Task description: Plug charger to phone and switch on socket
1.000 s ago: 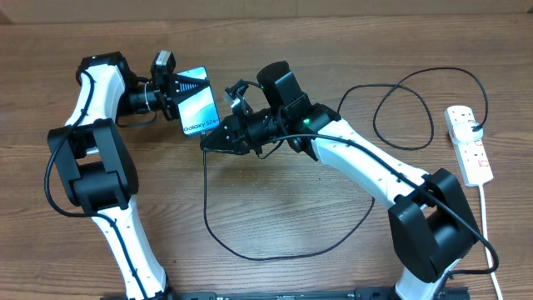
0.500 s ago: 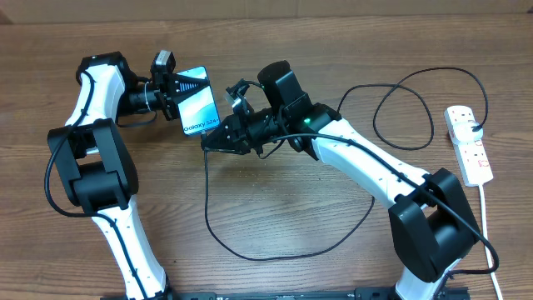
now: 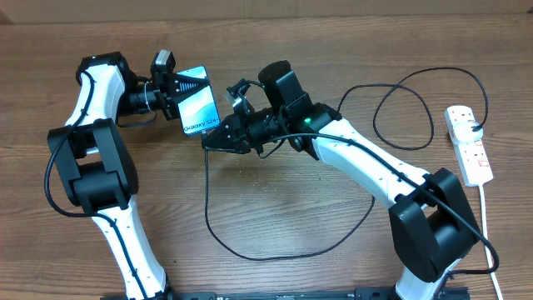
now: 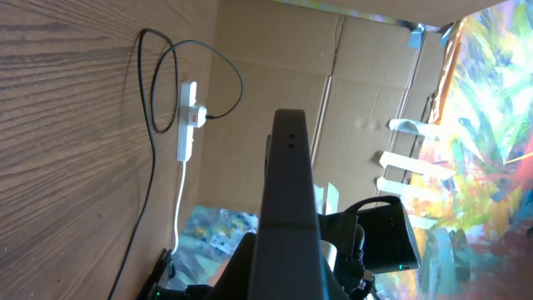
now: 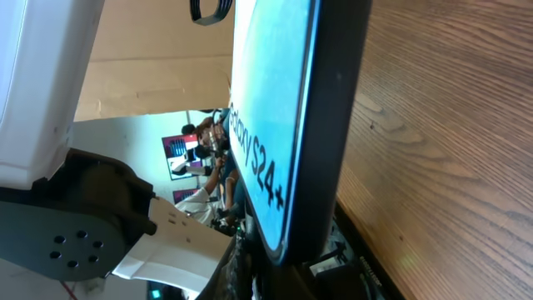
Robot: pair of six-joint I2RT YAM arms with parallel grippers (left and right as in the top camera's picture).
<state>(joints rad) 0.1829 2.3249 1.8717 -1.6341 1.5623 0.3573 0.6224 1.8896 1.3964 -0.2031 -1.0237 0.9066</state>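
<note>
My left gripper (image 3: 172, 88) is shut on the phone (image 3: 199, 105) and holds it above the table, tilted, its light blue screen facing up. In the left wrist view the phone (image 4: 287, 192) shows edge-on between my fingers. My right gripper (image 3: 210, 138) is shut on the end of the charger (image 3: 206, 192), a thin black cable, and holds it at the phone's lower end. The plug tip is hidden. In the right wrist view the phone (image 5: 266, 100) fills the frame just above my right gripper (image 5: 291, 279). The socket (image 3: 468, 143) lies at the far right, and also shows in the left wrist view (image 4: 189, 123).
The black cable loops across the table's middle and front (image 3: 275, 255), then coils (image 3: 416, 142) near the socket. The socket's white cord (image 3: 487, 225) runs to the front right edge. A cardboard wall (image 3: 333, 7) borders the back.
My right gripper has edged very slightly toward the phone's lower end. The left arm and phone have not moved.
</note>
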